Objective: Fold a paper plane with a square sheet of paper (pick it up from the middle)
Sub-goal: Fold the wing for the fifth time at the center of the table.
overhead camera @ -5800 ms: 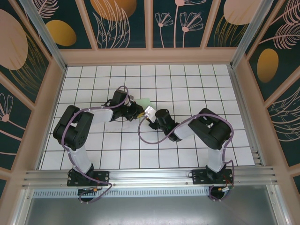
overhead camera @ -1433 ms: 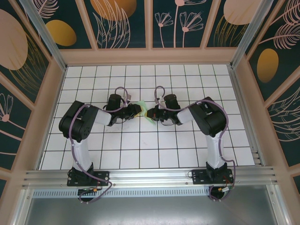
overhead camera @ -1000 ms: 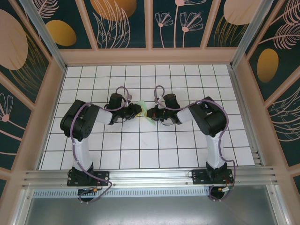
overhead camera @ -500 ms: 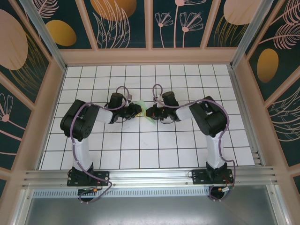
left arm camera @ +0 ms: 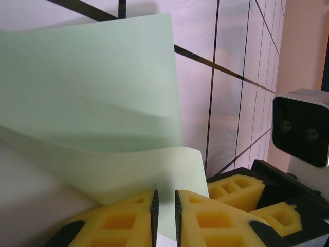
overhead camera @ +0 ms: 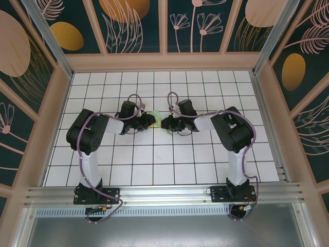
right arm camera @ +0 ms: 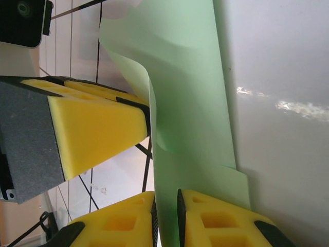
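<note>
My left gripper (left arm camera: pixel 165 206) is nearly closed, nipping the square sheet of paper (left arm camera: pixel 92 92) at its edge. My right gripper (right arm camera: pixel 165 206) is a narrow slit with the sheet running through; I can't tell if it's biting. The paper curls between them over the gridded table (overhead camera: pixel 154 154).

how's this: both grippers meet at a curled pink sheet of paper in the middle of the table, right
Not pink: the sheet of paper is pale green, as the left wrist view shows. The rest holds: it is curled, and the left gripper and right gripper meet at it mid-table.
</note>
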`<state>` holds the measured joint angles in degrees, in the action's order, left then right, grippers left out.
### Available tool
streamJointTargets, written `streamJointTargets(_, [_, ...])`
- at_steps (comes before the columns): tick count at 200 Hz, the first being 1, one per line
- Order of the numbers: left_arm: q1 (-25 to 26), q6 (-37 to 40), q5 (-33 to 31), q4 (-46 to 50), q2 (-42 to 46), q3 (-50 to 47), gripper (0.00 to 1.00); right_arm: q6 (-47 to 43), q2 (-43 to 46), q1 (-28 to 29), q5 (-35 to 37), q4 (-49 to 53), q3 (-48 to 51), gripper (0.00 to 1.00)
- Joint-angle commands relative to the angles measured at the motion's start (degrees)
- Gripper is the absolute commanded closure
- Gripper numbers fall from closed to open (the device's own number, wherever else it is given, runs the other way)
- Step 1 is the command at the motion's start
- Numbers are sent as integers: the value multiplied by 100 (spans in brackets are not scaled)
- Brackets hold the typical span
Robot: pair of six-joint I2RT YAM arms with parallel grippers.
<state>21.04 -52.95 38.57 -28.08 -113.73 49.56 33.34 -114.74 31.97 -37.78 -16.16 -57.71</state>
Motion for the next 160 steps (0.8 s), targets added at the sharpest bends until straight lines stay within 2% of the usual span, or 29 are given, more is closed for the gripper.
streamJointTargets(1, [34, 201, -376, 387, -290, 95, 80, -369, 297, 33, 283, 473, 69, 79])
streamJointTargets(46, [32, 248, -382, 529, -334, 172, 80, -1100, 573, 193, 948, 923, 13, 74])
streamJointTargets(111, [32, 264, -392, 618, -367, 220, 80, -1938, 718, 682, 2452, 1375, -109, 69])
streamJointTargets(160, [31, 274, -387, 667, -361, 258, 80, -2207, 599, 785, 2583, 1227, -39, 75])
